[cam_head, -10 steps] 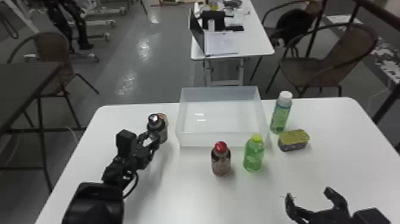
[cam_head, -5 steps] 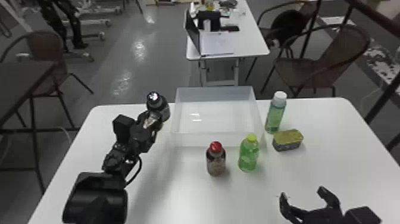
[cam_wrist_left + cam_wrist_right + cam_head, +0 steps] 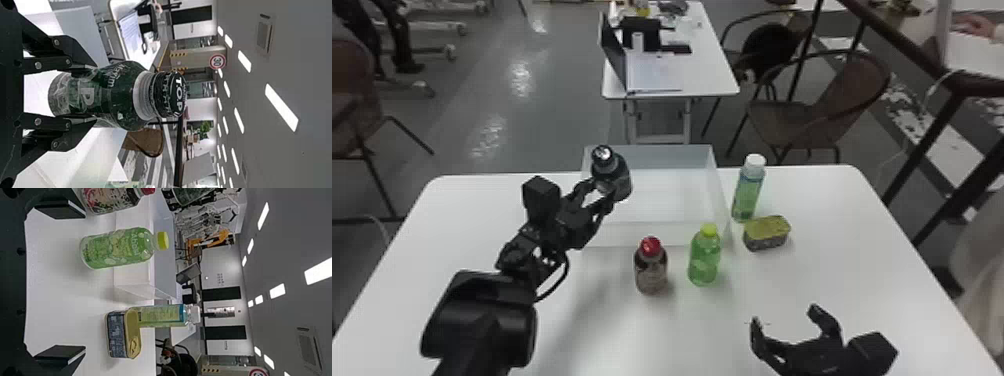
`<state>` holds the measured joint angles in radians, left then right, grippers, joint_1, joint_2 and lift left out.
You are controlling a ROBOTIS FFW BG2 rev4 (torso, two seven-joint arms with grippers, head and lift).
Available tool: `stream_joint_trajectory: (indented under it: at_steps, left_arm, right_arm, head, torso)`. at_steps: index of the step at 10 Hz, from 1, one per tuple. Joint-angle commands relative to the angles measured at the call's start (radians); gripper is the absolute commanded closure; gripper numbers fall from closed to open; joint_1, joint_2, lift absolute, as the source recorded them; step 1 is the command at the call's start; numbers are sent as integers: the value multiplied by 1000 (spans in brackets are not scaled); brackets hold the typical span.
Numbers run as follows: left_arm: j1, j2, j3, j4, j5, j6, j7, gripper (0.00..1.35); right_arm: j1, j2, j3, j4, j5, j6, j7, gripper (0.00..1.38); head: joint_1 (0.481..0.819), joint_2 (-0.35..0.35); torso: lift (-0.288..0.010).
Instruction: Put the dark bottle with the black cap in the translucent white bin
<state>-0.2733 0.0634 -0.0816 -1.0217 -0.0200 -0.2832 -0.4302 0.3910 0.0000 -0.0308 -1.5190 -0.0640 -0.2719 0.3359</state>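
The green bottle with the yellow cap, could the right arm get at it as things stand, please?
Probably yes: the right gripper is open and empty, with nothing standing between it and the green bottle, though the red-capped bottle beside that may crowd its fingers.

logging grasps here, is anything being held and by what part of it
Yes, the dark bottle, gripped around its body, below the black cap, by the left tool.

Red-cap btl [image 3: 651,272], green btl [image 3: 703,260] nr bin [image 3: 677,234] front
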Motion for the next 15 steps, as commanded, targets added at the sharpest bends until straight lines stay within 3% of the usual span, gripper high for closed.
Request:
stream_joint_trajectory:
  at_steps: [1,2,4,5,7,10,11,15]
  left_arm:
    - [-63,-13,-12,104,-29,12,-45,820]
    - [-102,-13,-27,175,-46,13,-64,820]
    - [-118,-14,-4,209,-93,24,-59,777]
    - [-112,-22,22,209,-120,6,-48,616]
    - [-112,-25,33,209,-129,-14,-44,481]
    - [-101,-24,36,203,-93,-56,-44,461]
    - [-79,-22,42,166,-70,-59,-41,461]
    - [141,-25,138,-159,-8,-42,59,464]
  right_arm:
    - [-1,1,0,3,0,-1,0,88]
    - [-6,1,2,7,0,0,0,88]
    - [-11,1,5,11,0,0,0,88]
    - [-7,1,5,10,0,0,0,88]
    - [-7,1,5,10,-2,-1,0,88]
    - [0,1,3,3,-3,0,0,88]
    - [0,1,3,0,-2,0,0,88]
    - [2,1,2,-9,0,0,-2,88]
  head:
    - [695,-44]
    - [695,-60]
    - [695,-75]
    - [695,-69]
    - [695,-59]
    - [695,-57]
    - [695,-57]
    - [695,-18]
  torso:
    - [-31]
    - [-31]
    - [-31]
    - [-31]
    - [-31]
    - [-31]
    - [-31]
    - [-31]
